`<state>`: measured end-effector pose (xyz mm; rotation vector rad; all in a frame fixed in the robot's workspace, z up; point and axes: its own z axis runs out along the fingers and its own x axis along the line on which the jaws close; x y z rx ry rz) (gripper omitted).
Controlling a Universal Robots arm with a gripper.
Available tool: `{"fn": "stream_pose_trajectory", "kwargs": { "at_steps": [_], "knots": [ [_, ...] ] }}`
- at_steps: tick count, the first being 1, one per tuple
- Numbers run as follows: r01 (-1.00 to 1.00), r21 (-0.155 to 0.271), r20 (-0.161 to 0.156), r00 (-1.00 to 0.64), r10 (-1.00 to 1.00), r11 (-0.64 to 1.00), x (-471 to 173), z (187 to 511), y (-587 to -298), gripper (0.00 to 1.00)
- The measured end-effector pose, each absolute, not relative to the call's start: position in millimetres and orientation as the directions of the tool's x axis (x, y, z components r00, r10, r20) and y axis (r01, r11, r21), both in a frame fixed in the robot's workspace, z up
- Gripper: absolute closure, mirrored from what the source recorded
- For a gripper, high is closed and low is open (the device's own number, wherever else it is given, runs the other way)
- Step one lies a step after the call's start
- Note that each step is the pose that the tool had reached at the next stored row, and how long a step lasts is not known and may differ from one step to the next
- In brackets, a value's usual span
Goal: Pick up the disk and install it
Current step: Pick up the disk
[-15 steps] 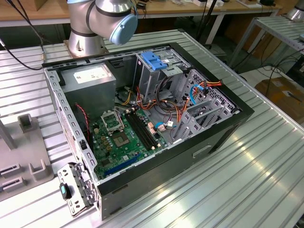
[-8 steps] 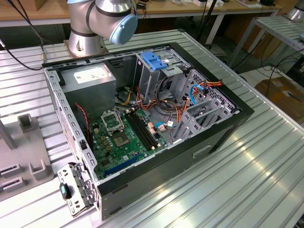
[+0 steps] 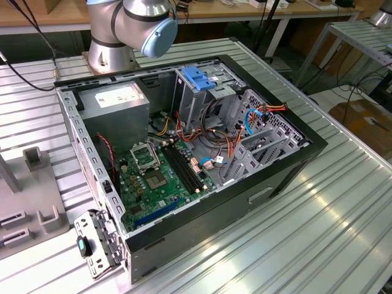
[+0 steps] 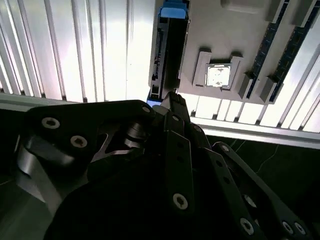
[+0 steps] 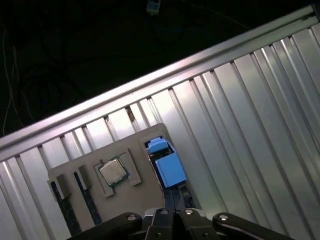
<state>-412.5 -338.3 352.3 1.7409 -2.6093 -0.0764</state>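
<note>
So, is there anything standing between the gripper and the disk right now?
Nothing visible. In the second wrist view the gripper is close to the disk, which stands on edge in a slot of the grey holder. The chip lies in its own recess beside the disk, off that line.

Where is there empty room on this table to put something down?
The widest bare stretch is the ribbed table on the exterior view's right of the computer case. In the first wrist view, the table is also bare alongside the grey holder, past the slot where the disk stands. Inside the case it is crowded: cables, motherboard and drive cage.
</note>
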Motion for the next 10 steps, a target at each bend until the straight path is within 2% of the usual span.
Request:
{"fn": "stream_pose_trajectory", "kwargs": {
  "at_steps": [10],
  "knots": [
    [-0.980,0.040,-0.024,-0.195,-0.980,0.194,-412.5,351.4,-338.3,0.89]
  ]
}}
